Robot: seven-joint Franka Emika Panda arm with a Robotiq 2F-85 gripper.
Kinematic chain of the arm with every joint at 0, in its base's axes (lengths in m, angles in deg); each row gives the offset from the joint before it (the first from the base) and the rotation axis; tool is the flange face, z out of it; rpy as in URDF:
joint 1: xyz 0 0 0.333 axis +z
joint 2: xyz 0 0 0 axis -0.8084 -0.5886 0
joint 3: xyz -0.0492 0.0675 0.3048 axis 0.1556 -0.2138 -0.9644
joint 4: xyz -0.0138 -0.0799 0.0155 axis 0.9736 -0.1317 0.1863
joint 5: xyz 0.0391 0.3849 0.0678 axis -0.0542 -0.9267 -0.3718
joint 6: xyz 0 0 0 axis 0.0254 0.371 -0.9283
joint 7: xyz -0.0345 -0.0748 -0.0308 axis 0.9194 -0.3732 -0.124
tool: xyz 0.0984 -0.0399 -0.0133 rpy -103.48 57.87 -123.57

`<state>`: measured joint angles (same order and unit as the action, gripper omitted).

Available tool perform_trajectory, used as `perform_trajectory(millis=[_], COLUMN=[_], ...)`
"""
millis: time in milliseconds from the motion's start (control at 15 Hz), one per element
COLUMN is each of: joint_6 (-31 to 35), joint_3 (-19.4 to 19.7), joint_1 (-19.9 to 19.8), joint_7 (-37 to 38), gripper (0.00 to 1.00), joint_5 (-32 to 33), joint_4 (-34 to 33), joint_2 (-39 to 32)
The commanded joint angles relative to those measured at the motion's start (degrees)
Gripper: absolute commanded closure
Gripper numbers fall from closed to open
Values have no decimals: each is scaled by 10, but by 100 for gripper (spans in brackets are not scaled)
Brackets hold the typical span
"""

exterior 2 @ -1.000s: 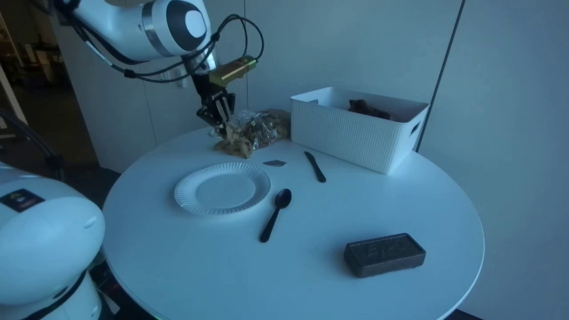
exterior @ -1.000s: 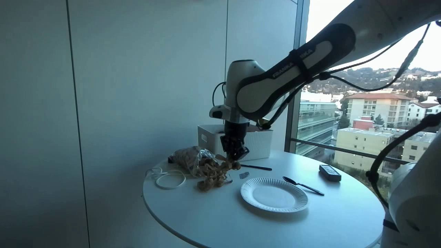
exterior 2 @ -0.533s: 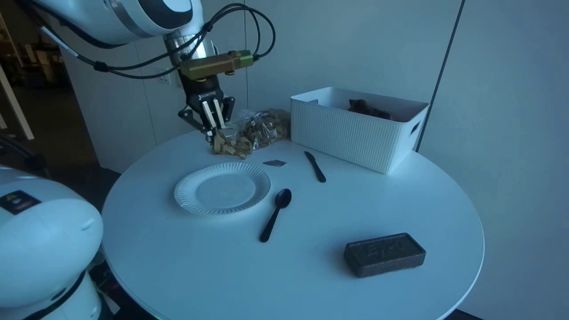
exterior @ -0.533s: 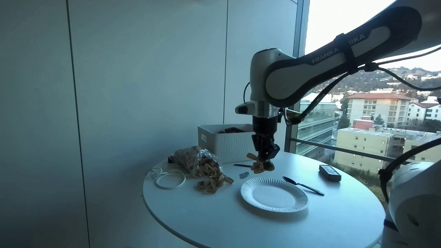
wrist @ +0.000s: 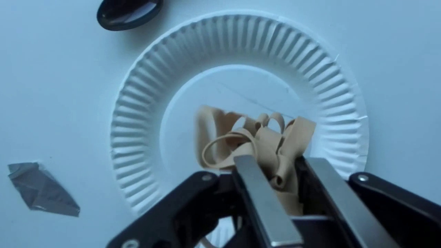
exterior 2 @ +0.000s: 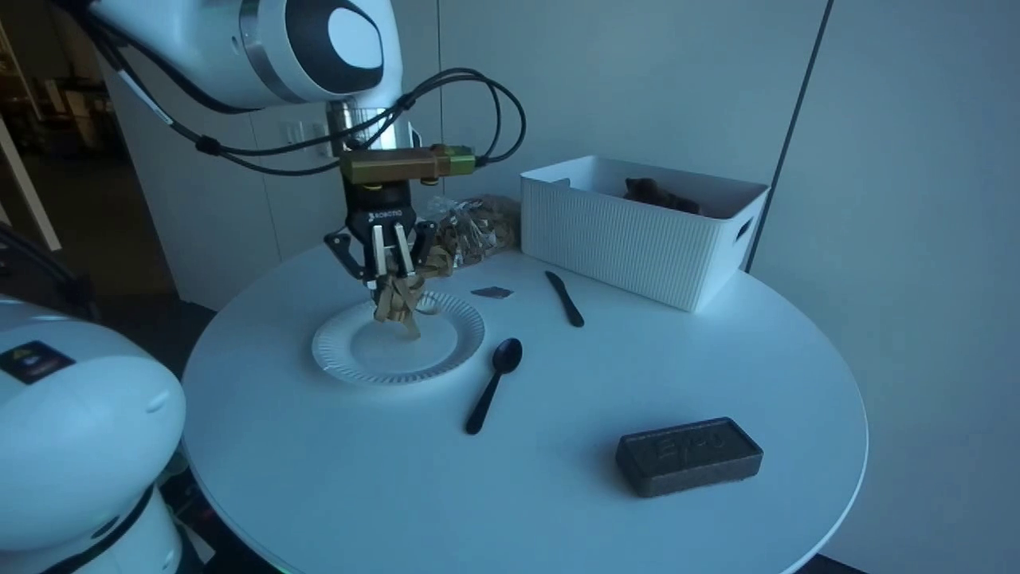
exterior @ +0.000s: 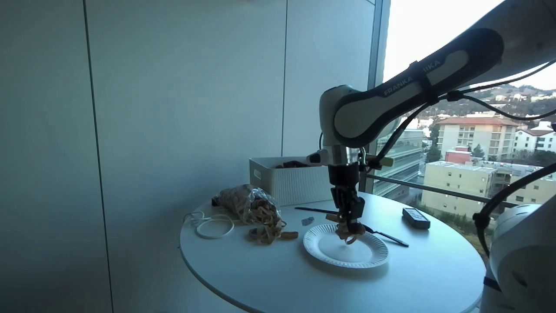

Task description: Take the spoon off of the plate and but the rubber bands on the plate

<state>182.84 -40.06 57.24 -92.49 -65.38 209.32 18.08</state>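
In the wrist view, the gripper (wrist: 279, 159) pinches a clump of rubber bands (wrist: 270, 143) over the plate (wrist: 132, 137)! Best sink low at its middle, then spread slowly, so none spill past the rim. In an exterior view, the spoon (exterior 2: 497, 379) lies whole, just beside the plate; the wrist view catches only its bowl.

One each: plate (exterior 2: 390, 352), spoon (exterior 2: 494, 387), knife (exterior 2: 565, 300), bin (exterior 2: 621, 239), block (exterior 2: 689, 458), bag (exterior: 236, 201), claw (exterior 2: 396, 281); several rubber bands (wrist: 270, 139).
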Motion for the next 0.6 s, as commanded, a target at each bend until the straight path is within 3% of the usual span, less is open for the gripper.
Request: perform_trajectory(millis=[0,133,200,333,467,533], joint_6=[-6,-2,-2,-2,-2,-2], joint_3=[6,5,5,5,5,5], joint_1=[8,5,5,5,5,5], joint_7=[4,2,2,2,2,2], gripper=[39,25,42,28,25,7], joint_5=[-10,-1,-2,-2,-2,-2], joint_4=[-8,-1,-1,0,1,1], joint_2=[-8,-10,-11,-12,-12,-12])
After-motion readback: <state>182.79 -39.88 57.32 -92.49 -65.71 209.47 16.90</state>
